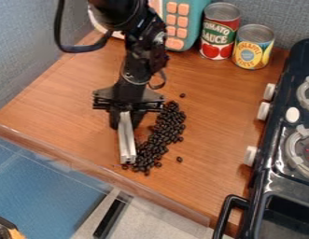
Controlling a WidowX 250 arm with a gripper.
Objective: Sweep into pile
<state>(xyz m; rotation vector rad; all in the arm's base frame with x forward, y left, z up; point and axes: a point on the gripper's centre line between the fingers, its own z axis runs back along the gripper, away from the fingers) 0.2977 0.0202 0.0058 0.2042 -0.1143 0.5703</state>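
Note:
The black gripper hangs over the left-middle of the wooden counter, shut on a pale grey bar-shaped sweeping tool. The tool slants down toward the counter's front edge, its lower end at the lower left of the dark beans. Those beans lie in a long curved band just right of the tool and gripper, from beside the gripper down to the tool's lower end. One stray bean lies above the band and another to its lower right. The gripper and tool may hide some beans.
A tomato sauce can and a yellow-labelled can stand at the back. Beside them is a teal toy with orange buttons. A black toy stove with white knobs borders the right side. The counter's front edge runs along the lower left.

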